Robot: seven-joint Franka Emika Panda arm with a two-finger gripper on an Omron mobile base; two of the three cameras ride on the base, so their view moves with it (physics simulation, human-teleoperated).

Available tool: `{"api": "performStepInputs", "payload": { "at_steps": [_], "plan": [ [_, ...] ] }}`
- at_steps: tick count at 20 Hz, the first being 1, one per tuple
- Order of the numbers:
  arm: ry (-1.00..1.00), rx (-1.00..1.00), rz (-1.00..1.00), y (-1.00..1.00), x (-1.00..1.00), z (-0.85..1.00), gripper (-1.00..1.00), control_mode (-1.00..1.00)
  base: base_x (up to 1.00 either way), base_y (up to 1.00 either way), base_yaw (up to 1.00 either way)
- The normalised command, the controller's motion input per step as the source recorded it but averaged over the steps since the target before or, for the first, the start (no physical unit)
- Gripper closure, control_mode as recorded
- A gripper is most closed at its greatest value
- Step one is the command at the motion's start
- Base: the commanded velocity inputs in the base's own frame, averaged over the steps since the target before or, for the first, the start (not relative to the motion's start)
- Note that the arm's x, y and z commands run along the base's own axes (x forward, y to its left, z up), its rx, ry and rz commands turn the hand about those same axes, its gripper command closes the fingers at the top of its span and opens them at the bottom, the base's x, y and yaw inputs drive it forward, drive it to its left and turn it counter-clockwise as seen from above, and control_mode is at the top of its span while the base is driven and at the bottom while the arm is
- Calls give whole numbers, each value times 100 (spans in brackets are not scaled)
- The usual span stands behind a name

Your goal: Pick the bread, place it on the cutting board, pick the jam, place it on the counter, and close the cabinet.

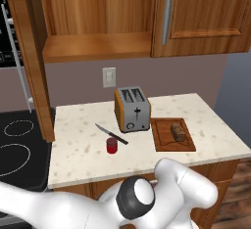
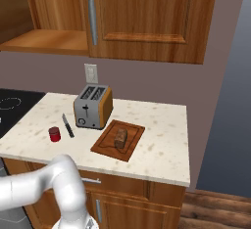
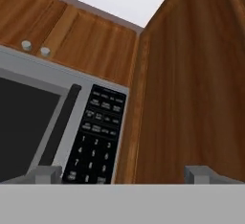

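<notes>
The bread (image 1: 178,132) (image 2: 120,138) lies on the reddish cutting board (image 1: 163,141) (image 2: 105,145), right of the toaster. Left of the board, the red jam (image 1: 112,145) (image 2: 54,134) stands on the speckled counter (image 1: 73,125) (image 2: 162,125). Above them the cabinet (image 1: 98,22) (image 2: 147,17) has its left door (image 1: 29,52) swung out, baring an empty shelf (image 2: 44,39), while its right door is closed. In the hand view my gripper (image 3: 123,176) is open and holds nothing; it faces the open door's panel (image 3: 191,84) from close up, beside a microwave keypad.
A toaster (image 1: 132,109) (image 2: 93,106) stands at the counter's back and a black-handled knife (image 1: 112,134) (image 2: 67,125) lies by the jam. The black stovetop (image 1: 19,145) is on the left, with a microwave (image 3: 95,132) above it beside the open door.
</notes>
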Motion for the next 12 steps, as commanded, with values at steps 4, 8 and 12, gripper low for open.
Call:
{"api": "performStepInputs", "payload": {
  "at_steps": [4, 8, 12],
  "plan": [
    [0, 11, -20, 2, 0, -20, -100, -100, 0, 0, 0],
    [0, 11, -22, 0, 0, -14, -100, -100, 0, 0, 0],
    [0, 9, -22, 0, 0, -9, -100, -100, 0, 0, 0]
  ]
}}
